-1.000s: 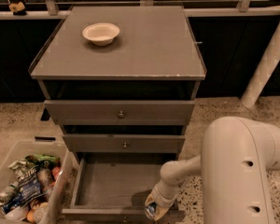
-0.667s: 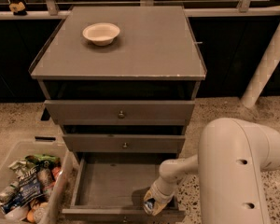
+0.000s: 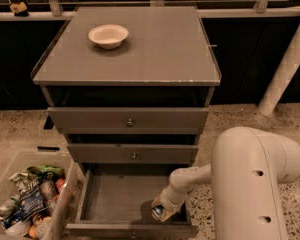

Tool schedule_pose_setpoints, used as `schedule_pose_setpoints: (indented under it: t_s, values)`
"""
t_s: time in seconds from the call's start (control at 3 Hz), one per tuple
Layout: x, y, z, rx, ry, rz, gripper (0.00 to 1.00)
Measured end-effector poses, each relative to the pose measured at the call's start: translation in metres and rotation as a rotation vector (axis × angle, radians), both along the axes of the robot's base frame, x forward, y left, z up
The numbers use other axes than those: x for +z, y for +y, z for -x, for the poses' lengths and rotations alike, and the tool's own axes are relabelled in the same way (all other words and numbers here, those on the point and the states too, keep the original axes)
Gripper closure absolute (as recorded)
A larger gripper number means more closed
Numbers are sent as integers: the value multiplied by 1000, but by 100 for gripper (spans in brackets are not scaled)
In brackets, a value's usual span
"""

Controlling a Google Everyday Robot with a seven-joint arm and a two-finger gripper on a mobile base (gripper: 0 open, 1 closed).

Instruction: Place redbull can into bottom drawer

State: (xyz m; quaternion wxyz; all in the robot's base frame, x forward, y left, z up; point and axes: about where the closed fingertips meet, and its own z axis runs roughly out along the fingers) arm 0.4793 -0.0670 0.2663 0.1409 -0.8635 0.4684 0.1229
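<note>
The bottom drawer [image 3: 110, 196] is pulled open at the foot of the grey cabinet and its flat grey floor shows. My gripper [image 3: 159, 209] reaches down into the drawer's right front corner. The redbull can [image 3: 157, 213] shows as a small blue-and-silver end at the gripper's tip, low inside the drawer. The gripper is shut on it. Most of the can is hidden by the gripper.
The two upper drawers [image 3: 129, 120] are closed. A cream bowl [image 3: 108, 35] sits on the cabinet top. A clear bin [image 3: 27, 196] of snack packets stands at the left of the open drawer. My arm's large white housing [image 3: 255, 184] fills the lower right. A white post [image 3: 286, 64] leans at the right.
The arm and gripper have shifted a little to the left and back, carrying the can farther from the drawer's front right corner.
</note>
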Motion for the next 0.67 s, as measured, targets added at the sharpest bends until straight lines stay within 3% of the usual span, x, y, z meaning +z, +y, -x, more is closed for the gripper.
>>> schedule_pose_setpoints:
  t_s: [0.67]
  values:
    - [-23,-3,-18,-41,-80,-15,100]
